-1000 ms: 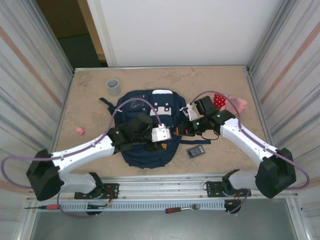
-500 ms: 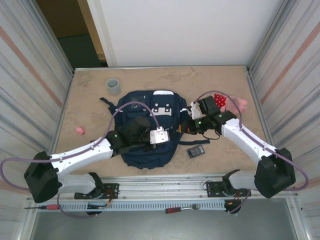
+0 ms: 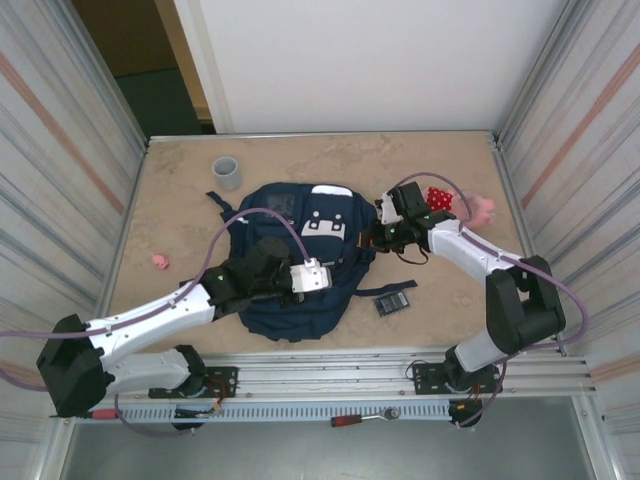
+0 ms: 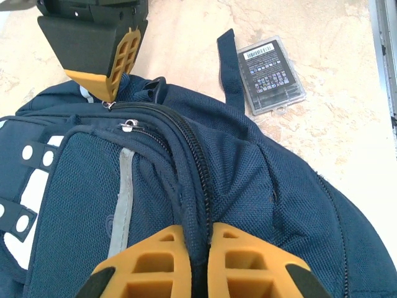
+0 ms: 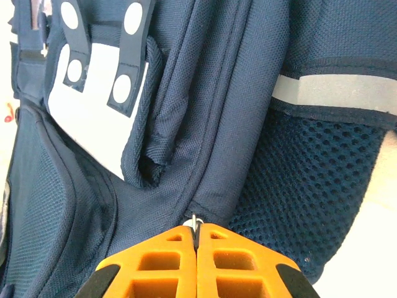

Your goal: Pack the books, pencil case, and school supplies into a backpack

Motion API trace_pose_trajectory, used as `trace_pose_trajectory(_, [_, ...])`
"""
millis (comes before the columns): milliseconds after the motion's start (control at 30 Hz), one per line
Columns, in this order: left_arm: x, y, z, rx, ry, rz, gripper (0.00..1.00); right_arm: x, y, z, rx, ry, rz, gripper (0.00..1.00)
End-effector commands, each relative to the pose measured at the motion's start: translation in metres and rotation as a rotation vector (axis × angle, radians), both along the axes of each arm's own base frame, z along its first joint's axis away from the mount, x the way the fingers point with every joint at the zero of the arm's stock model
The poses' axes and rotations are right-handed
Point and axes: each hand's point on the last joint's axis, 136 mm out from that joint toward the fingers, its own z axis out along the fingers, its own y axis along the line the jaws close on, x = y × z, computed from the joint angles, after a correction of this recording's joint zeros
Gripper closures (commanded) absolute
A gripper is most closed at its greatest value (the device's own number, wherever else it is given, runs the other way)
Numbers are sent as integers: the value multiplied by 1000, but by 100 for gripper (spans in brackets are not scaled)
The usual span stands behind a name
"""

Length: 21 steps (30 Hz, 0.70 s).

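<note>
Backpack (image 3: 290,305) flat on surface (image 3: 180,200), centre. I read left end effector (image 4: 200,239) pinched shut on zipper ridge of backpack. Right end effector (image 5: 197,231) closed tight on zipper pull (image 5: 195,219) at backpack's right side. Grey grid-faced supply case (image 3: 392,302) lies on surface just beside backpack, ungripped.

Matt woven-cloth backpack (image 4: 260,186) & glossy clr-plastic case (image 4: 271,74)
</note>
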Motion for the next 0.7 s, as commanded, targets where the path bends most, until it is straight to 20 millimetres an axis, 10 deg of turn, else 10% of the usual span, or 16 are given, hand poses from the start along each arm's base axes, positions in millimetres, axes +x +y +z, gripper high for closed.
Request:
trace_pose_trajectory(0, [-23, -6, 20, -76, 12, -108, 100, 51, -40, 0, -97, -111, -184, 100])
trace_pose_trajectory(133, [-20, -2, 19, -69, 11, -78, 87, 42, -31, 21, -39, -163, -150, 100])
trace_pose_trajectory(300, [-7, 20, 28, -83, 19, 24, 46, 18, -32, 59, -28, -230, -113, 63])
trace_pose_trajectory(500, [-9, 63, 38, -139, 35, 48, 31, -22, -27, 91, 14, -313, -59, 56])
trace_pose_trajectory(667, [-14, 90, -3, 105, 26, 14, 27, -47, -21, 96, 35, -390, -29, 56])
